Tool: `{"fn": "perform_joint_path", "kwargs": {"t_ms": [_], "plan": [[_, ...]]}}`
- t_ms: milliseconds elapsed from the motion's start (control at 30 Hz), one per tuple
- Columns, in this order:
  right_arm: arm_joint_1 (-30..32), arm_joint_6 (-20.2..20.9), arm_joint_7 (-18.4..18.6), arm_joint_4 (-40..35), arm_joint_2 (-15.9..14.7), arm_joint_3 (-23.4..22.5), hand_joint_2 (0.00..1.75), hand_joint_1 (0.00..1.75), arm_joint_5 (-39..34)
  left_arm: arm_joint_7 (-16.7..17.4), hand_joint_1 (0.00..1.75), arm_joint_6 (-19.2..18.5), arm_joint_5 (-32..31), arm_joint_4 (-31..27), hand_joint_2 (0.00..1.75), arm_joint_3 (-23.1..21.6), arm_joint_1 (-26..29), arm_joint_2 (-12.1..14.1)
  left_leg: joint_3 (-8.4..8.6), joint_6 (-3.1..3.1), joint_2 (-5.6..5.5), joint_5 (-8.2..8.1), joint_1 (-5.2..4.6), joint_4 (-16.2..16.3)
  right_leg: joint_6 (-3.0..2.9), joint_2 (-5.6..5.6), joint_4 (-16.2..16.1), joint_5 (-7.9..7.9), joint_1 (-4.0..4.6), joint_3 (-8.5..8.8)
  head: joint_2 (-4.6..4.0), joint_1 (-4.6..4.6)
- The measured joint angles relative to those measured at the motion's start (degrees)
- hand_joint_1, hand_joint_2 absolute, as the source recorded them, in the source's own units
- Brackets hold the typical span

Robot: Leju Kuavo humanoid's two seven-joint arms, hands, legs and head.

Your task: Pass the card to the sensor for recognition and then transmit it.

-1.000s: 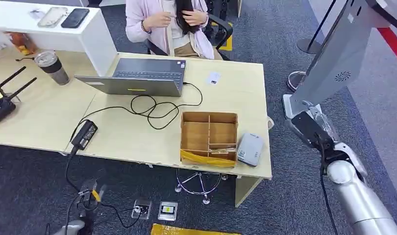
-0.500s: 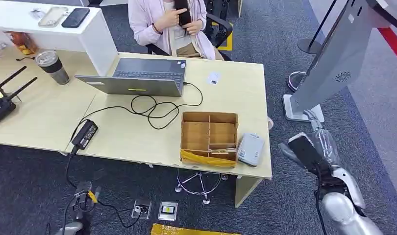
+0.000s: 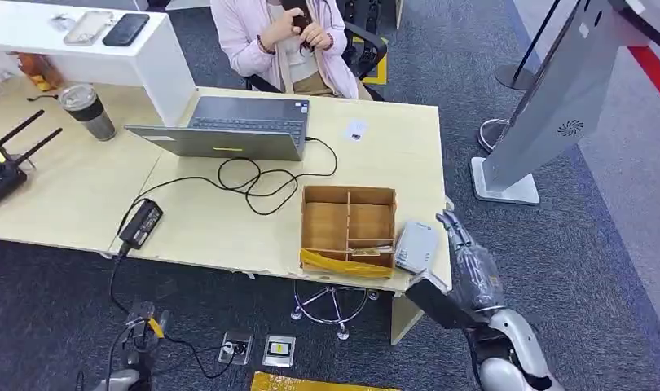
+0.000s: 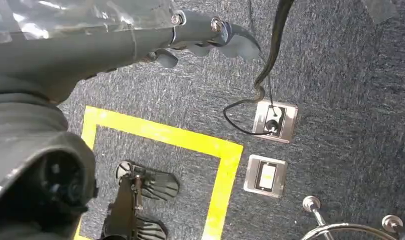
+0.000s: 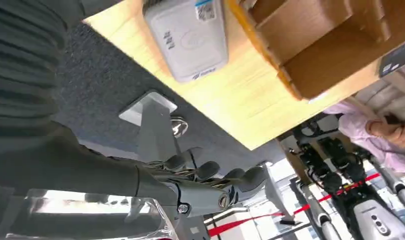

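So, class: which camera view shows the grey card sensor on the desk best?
The right wrist view: the sensor is large and close, with its labels and markings visible. The head view shows the sensor small, lying beside the cardboard box near the desk's edge. The left wrist view looks at the floor.

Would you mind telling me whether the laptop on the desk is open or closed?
Open. The laptop has its lid raised away from the keyboard, which faces the seated person, and a cable is plugged into its side.

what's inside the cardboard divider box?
The cardboard box has open compartments that look mostly empty; a thin flat item lies in the near-right one. The near wall and yellow tape hide the front edge.
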Motion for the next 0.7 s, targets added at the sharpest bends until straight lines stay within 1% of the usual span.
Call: {"fn": "perform_joint_path", "kwargs": {"t_ms": [200, 400, 600, 700], "plan": [[0.2, 0.0, 0.2, 0.0, 2.1, 1.7, 1.75, 0.0, 1.7, 0.0, 0.0, 0.0, -0.1, 0.0, 0.0, 0.0, 0.0, -0.2, 0.0, 0.0, 0.0, 0.0, 0.0, 0.0, -0.01, 0.0, 0.0, -0.01, 0.0, 0.01, 0.0, 0.0], [0.2, -0.1, 0.0, 0.4, 5.3, 3.1, 1.75, 0.0, 6.5, 0.0, 0.0, -0.3, -0.7, 0.0, 0.0, 0.0, 0.0, -0.3, 0.01, 0.0, 0.0, 0.0, 0.0, 0.0, -0.01, 0.01, 0.0, -0.01, 0.0, 0.0, 0.0, 0.0], [-0.6, -1.8, -3.3, 4.0, 9.4, 3.5, 1.75, 0.0, 7.1, -0.2, 0.0, -0.2, -1.3, 0.0, 0.0, 0.0, 0.0, -0.4, 0.0, 0.0, 0.0, 0.0, 0.02, 0.0, -0.03, 0.01, 0.0, -0.02, 0.03, 0.0, 0.0, 0.0], [-1.9, -2.1, -4.2, 7.0, 11.1, 3.5, 1.75, 0.0, 8.0, -0.2, 0.0, -0.1, -1.9, -0.1, 0.0, 0.0, -0.1, -0.6, 0.0, 0.0, 0.01, 0.0, 0.02, 0.0, -0.03, 0.02, 0.0, -0.02, 0.03, 0.0, 0.0, 0.02]]}}
